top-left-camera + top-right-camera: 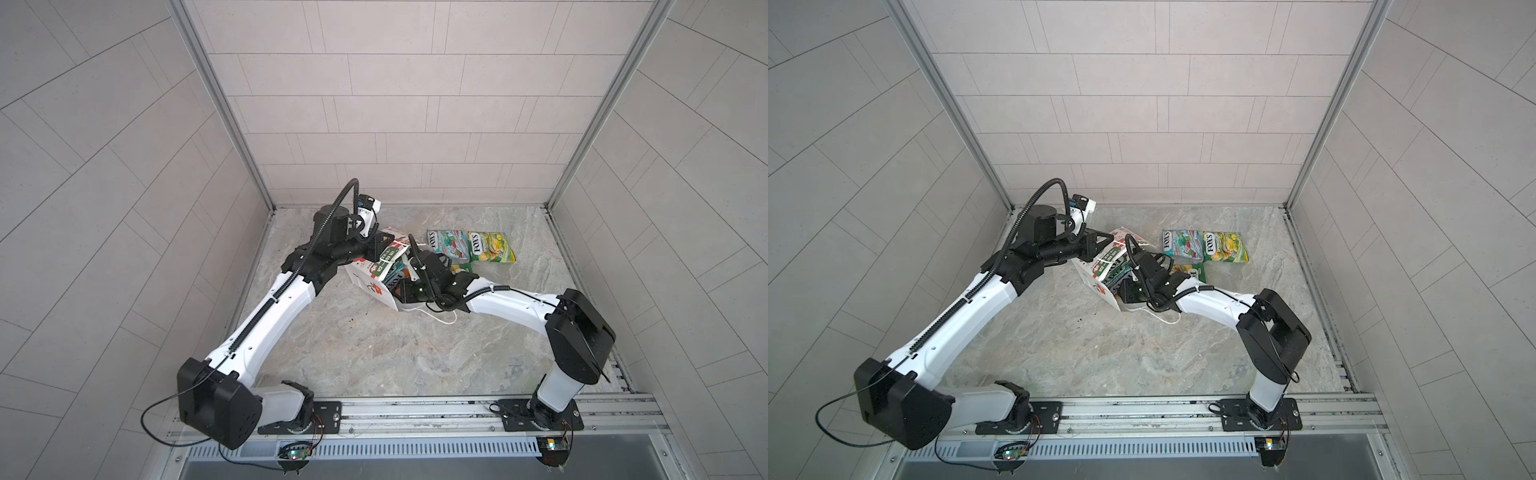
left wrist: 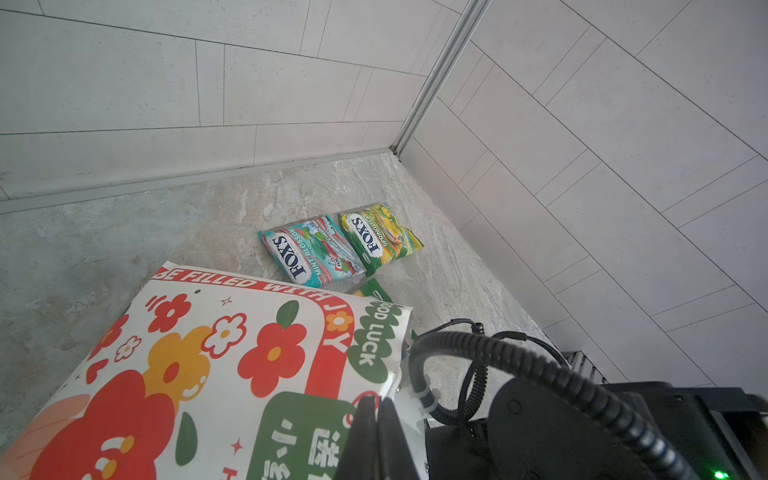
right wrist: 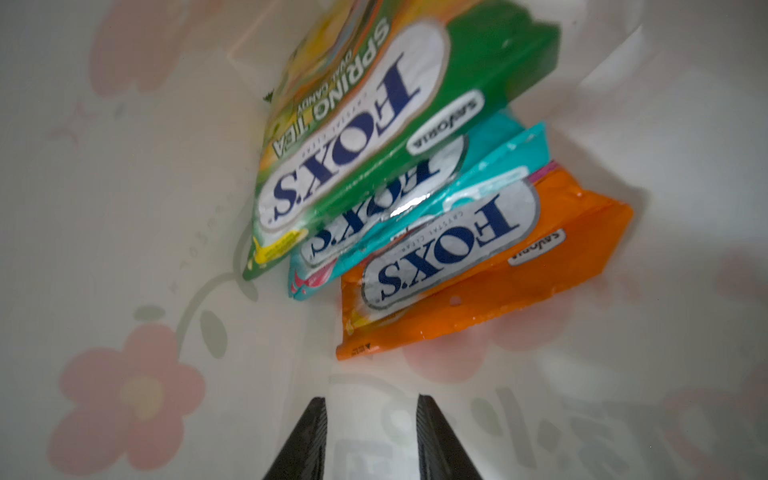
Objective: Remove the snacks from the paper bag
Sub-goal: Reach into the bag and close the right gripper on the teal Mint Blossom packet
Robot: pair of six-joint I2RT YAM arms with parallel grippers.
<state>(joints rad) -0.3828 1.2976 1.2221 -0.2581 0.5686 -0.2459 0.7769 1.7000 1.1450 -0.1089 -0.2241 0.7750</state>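
The white paper bag [image 1: 370,278] with red flower print lies tilted on the table, its mouth toward the right arm. My left gripper [image 2: 379,405] is shut on the bag's [image 2: 208,374] upper edge. My right gripper [image 3: 372,401] is inside the bag, open, with nothing between its fingers. Just ahead of it lie three snacks: a green packet [image 3: 374,124] on top, a teal one [image 3: 498,153] under it, and an orange one [image 3: 498,282] nearest the fingertips. Outside, a teal packet [image 1: 446,245] and a green-yellow packet [image 1: 490,247] lie side by side at the back. A third green packet [image 1: 461,269] is partly hidden by my right arm.
Tiled walls close the table at the back and on both sides. One white cord handle [image 1: 442,320] trails on the table under my right forearm. The metal rail [image 1: 415,411] with both arm bases runs along the front edge.
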